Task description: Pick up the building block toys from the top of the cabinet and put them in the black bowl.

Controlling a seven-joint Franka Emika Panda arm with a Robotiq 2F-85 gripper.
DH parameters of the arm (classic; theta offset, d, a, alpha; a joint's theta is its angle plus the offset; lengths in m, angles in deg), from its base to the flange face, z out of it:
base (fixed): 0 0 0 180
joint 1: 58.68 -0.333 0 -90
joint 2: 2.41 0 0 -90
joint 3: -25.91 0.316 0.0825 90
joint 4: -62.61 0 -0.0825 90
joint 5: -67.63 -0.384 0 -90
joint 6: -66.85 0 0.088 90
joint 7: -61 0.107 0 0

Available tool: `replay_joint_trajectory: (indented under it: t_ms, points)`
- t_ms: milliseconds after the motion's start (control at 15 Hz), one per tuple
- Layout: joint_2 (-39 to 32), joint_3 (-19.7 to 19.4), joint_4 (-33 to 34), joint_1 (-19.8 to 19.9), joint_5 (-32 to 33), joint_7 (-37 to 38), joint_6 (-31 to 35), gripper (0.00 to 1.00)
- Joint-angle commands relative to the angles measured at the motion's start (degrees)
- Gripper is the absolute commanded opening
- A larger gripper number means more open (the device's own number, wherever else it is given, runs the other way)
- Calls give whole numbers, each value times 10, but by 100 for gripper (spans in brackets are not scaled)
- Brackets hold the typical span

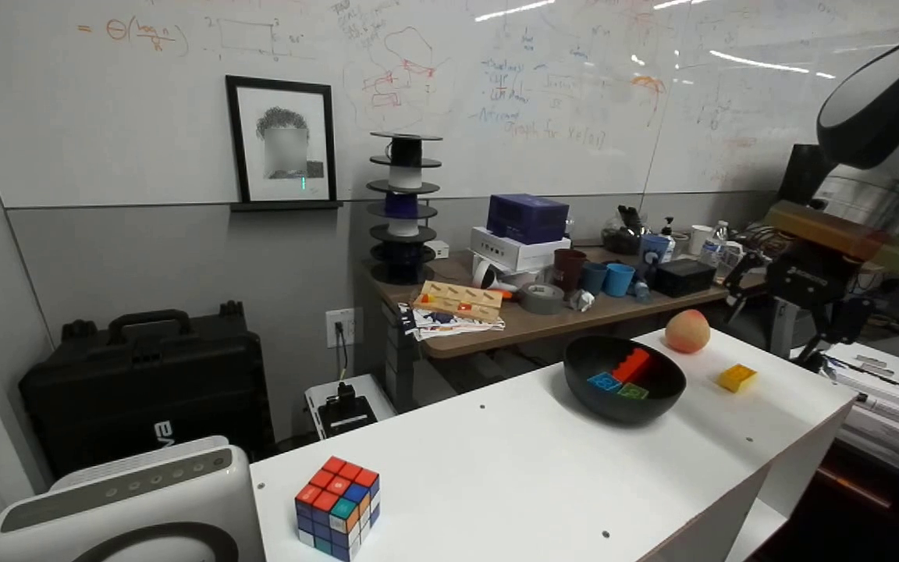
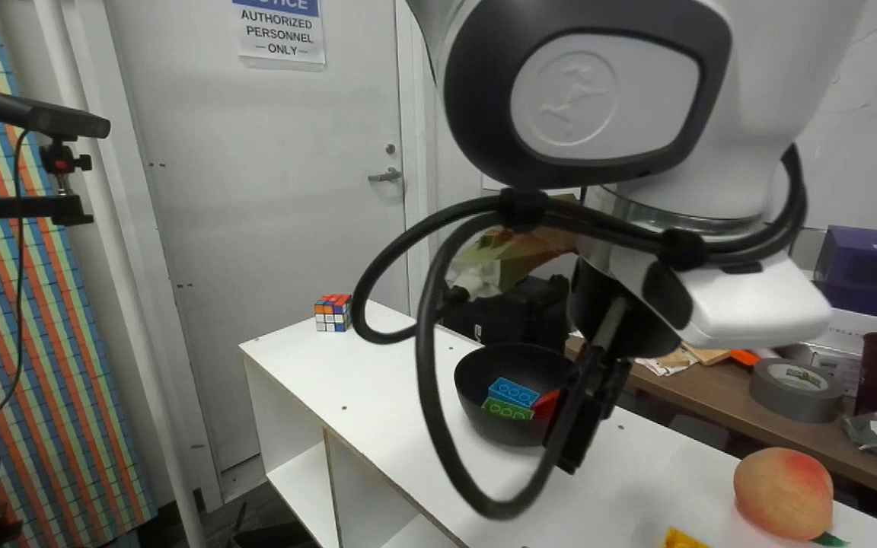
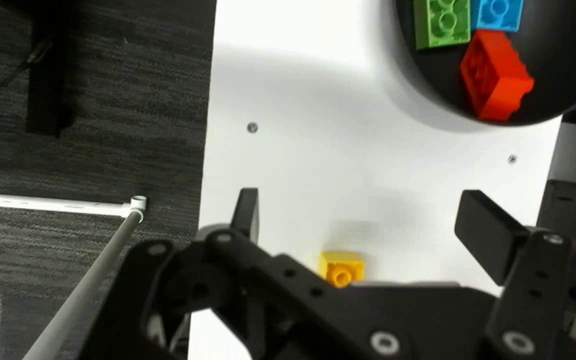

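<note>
The yellow block (image 1: 737, 378) lies on the white cabinet top (image 1: 481, 476), right of the black bowl (image 1: 598, 402) in an exterior view. Another exterior view cuts it off at the bottom edge (image 2: 682, 540). The green block (image 1: 634, 391) and blue block (image 1: 605, 382) lie in the bowl (image 2: 476, 388) with a red block (image 1: 632, 364). My gripper (image 1: 773, 337) is open and empty above the cabinet's end. In the wrist view, the yellow block (image 3: 342, 267) shows below and between the open fingers (image 3: 363, 215), its lower part hidden by the gripper body.
A peach-like ball (image 1: 687, 331) sits on the cabinet near the yellow block and also shows in an exterior view (image 2: 782, 493). A puzzle cube (image 1: 338, 507) stands at the cabinet's far end. A cluttered brown desk (image 1: 488, 336) runs behind the cabinet.
</note>
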Motion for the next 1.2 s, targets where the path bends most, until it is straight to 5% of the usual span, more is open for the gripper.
replay_joint_trajectory:
  t_ms: [0, 733, 933, 1133]
  points:
    - [8, -36, 1, -8, 17, 6, -11, 100]
    - [-94, -92, 148, -1, 120, 25, -158, 100]
    - [-133, -105, 171, -3, 141, 37, -148, 100]
    - [-161, -104, 170, -12, 147, 29, -61, 100]
